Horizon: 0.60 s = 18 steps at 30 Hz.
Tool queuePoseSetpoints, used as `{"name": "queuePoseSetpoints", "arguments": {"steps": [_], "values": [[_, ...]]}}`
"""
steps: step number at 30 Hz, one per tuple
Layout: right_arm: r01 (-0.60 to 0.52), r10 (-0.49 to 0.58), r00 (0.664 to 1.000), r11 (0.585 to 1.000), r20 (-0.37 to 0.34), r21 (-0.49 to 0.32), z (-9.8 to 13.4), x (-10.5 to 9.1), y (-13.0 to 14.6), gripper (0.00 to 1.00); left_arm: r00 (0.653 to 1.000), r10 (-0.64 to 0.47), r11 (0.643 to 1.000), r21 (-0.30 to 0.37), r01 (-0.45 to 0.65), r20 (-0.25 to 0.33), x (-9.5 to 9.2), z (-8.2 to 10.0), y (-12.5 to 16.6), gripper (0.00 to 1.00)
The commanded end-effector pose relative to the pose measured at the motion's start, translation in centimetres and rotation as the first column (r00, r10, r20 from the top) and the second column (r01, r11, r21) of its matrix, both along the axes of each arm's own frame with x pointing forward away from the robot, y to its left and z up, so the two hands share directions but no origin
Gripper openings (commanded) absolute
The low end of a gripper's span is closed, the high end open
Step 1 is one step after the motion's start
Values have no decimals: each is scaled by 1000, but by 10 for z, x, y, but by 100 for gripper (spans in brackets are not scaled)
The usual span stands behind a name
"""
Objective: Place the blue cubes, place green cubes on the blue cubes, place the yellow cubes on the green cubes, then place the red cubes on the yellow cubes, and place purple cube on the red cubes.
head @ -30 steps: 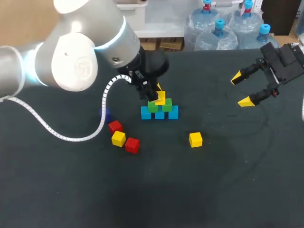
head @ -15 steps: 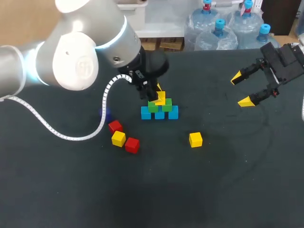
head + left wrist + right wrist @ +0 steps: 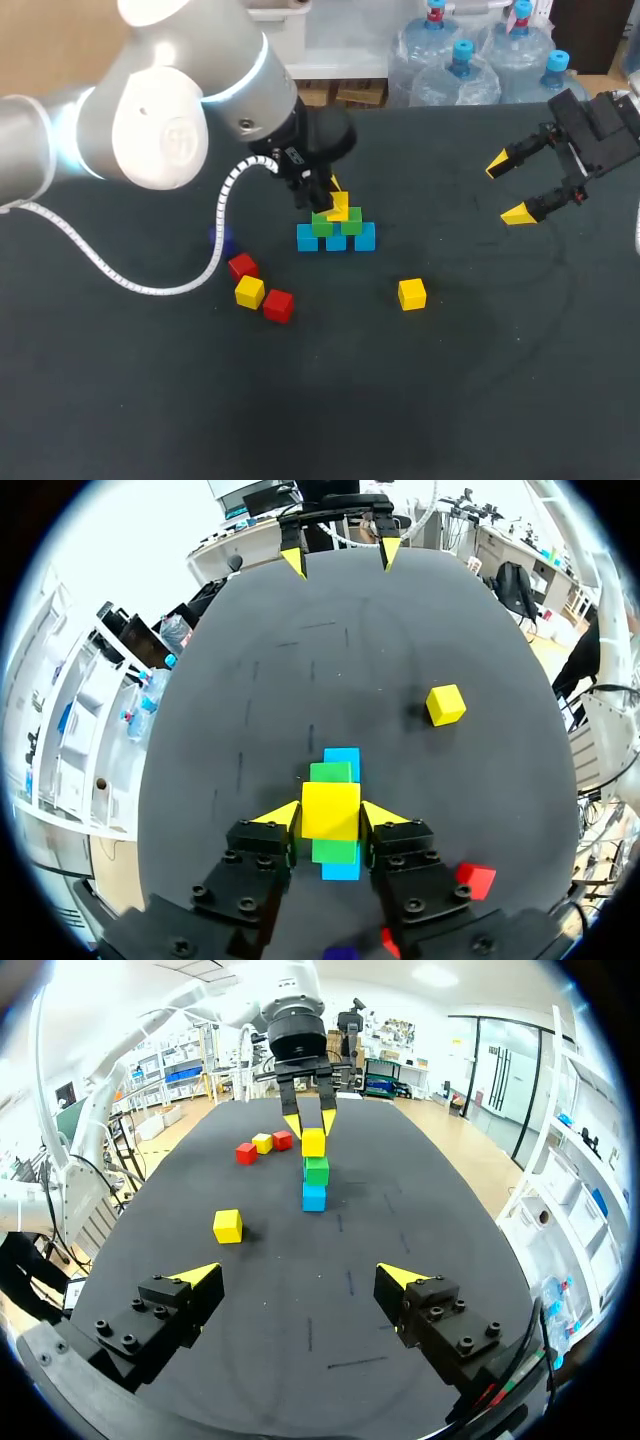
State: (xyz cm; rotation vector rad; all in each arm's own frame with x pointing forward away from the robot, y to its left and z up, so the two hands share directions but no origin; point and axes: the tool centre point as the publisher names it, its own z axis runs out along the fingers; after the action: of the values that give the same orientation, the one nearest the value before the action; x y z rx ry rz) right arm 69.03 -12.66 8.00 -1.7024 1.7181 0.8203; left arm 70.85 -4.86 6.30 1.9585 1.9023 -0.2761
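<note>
Over the green cubes, left tool clamps a yellow cube from both sides; right tool hangs wide open, well apart.

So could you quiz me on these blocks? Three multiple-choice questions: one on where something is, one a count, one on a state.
1. The yellow cube in the left gripper sits: A) on top of the green cubes; B) under them; C) far off to one side.
2. Red cubes lying loose on the table: A) one; B) two; C) four.
3. The right gripper is: A) open and empty; B) shut on a cube; C) resting on the tower.
Answers: 1 A, green shows directly beneath it. 2 B, both lie by a loose yellow cube. 3 A, its fingers stand apart with nothing between.
</note>
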Motion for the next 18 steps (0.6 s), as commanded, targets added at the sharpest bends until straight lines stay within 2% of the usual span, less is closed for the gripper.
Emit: {"name": "queuePoseSetpoints", "arguments": {"steps": [1,18], "values": [[-1,1,1000,1000,1,1,-1,1,0,100,1000,-2,1000,4,2,-5,2,0,-2,0],[-1,1,1000,1000,1,1,-1,1,0,100,1000,1,1000,7,-1,-8,3,-2,-1,1]]}}
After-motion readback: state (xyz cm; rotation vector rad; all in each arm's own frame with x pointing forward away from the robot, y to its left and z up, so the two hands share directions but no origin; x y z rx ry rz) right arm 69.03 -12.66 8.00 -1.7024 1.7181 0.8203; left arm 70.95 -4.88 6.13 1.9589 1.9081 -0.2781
